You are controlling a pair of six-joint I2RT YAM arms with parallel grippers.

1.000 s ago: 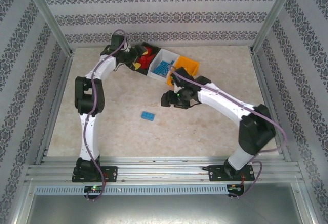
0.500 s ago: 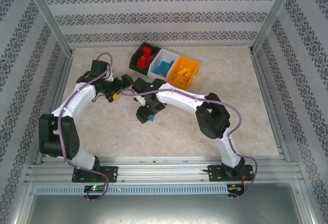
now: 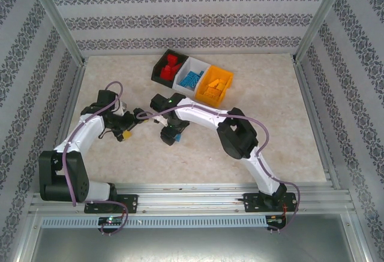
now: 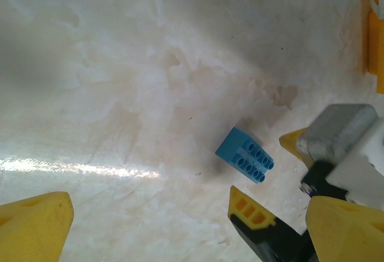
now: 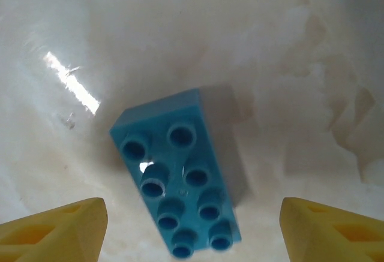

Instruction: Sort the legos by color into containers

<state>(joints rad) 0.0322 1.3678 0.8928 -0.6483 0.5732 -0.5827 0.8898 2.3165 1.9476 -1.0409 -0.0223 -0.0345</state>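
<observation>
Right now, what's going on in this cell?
The right gripper hangs over a loose blue lego on the table, fingers open on either side of it, not touching. The left gripper hovers beside it, open and holding nothing. The black bin holds red legos, the white bin blue legos, the orange bin orange legos.

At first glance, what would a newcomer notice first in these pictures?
A lone blue brick lies studs up on the pale table, with the right gripper open over it. The left gripper hovers open close beside. At the far side a black bin, a white bin and an orange bin stand in a row, holding red bricks, blue bricks and orange bricks in that order.
</observation>
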